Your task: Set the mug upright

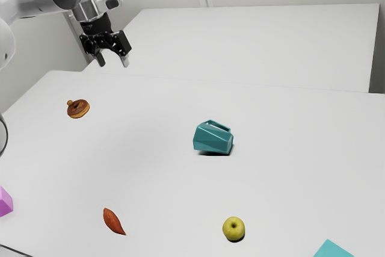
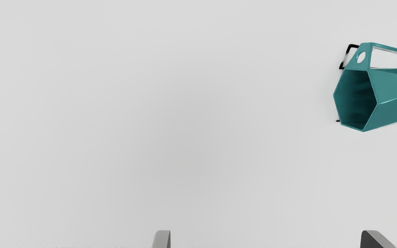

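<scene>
Lying on its side on the white counter [image 1: 150,179], the teal mug [image 1: 212,138] has its handle [image 1: 220,126] uppermost as I look across at it, and the wrist view looks into its dark, six-sided mouth. The black hand [image 1: 113,62] is wide, its two fingers well apart from each other; it hangs above the counter, beyond the mug and over toward the exterior view's left, well clear of it. Also on that side of the mug I can see a brown doughnut [image 1: 78,109], a little farther from me than the mug is. Nearer to me than the mug sits a yellow-green apple [image 1: 233,229], just to its right in the exterior view, while a reddish-brown sweet potato [image 1: 113,221] lies nearer and to its left. Farther left of the mug is a pink block [image 1: 5,201], partly cut off, and nearer and well right of it pokes the corner of something turquoise [image 1: 332,250].
</scene>
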